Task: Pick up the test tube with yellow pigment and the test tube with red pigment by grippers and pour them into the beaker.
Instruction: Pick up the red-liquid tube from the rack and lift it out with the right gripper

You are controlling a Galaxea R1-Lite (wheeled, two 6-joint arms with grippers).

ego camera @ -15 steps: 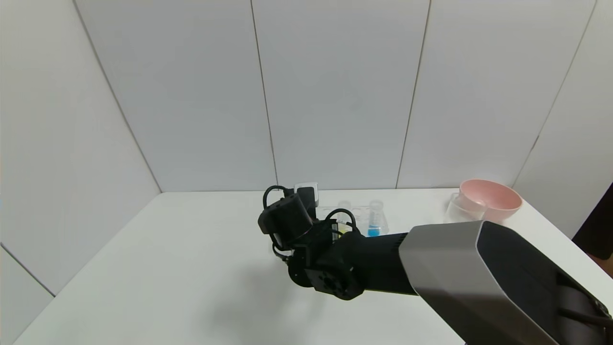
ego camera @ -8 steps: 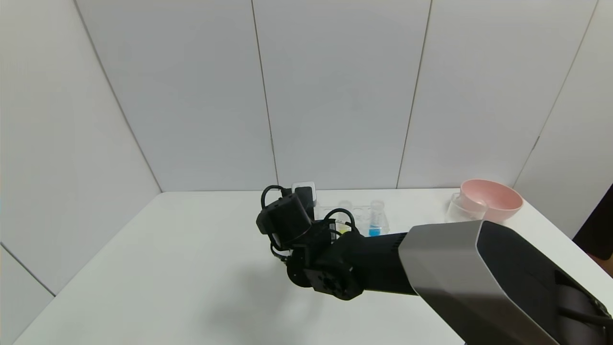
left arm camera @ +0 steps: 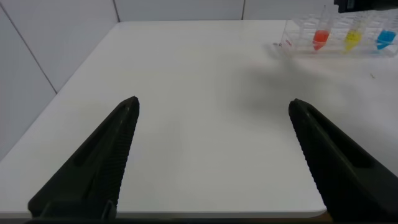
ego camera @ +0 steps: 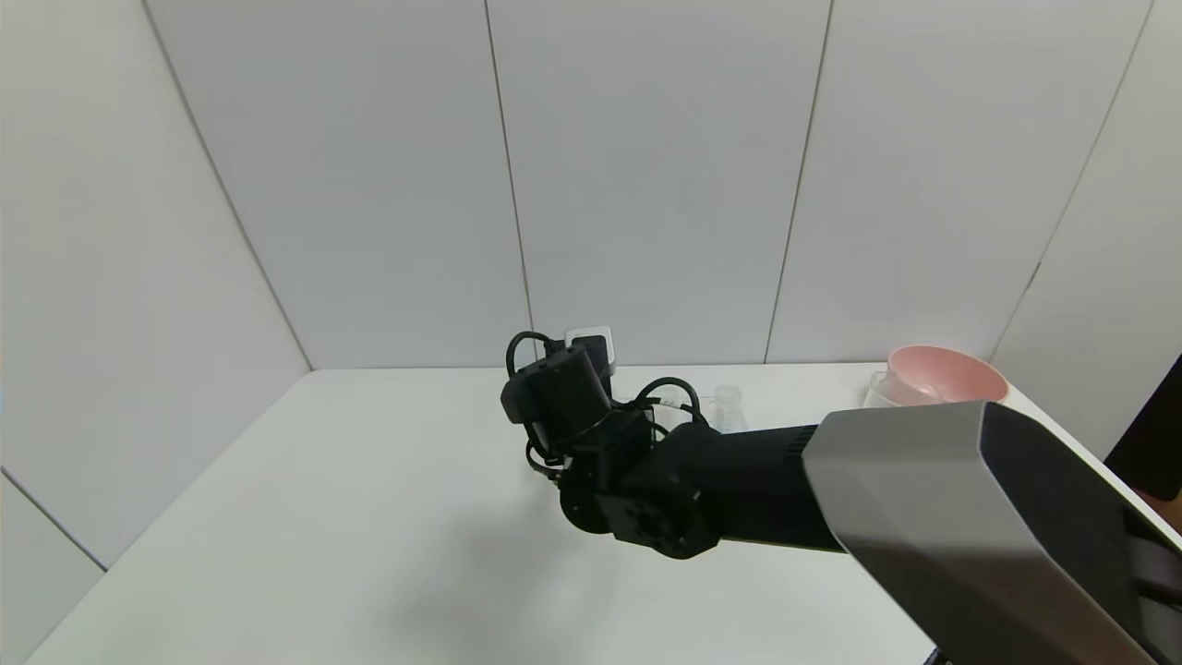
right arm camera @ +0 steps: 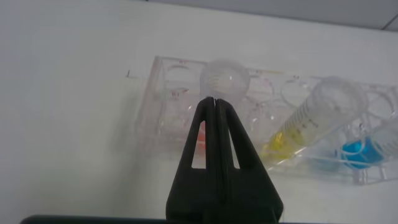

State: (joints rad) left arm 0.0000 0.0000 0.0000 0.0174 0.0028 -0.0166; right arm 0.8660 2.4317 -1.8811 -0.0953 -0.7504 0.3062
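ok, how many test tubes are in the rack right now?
3, all in the clear rack at the table's far side: the red-tipped tube at one end, the yellow-tipped tube in the middle, the blue-tipped tube beside it. The other wells look empty.

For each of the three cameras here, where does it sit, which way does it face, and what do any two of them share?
Head view: high on the robot, facing forward and down over the white table; right arm reaches in.
Left wrist view: on the left arm, looking low across the table past the open left hand toward the tube rack.
Right wrist view: on the right arm, looking down at the rack past the shut right hand.
Shared: both wrist views show the rack.
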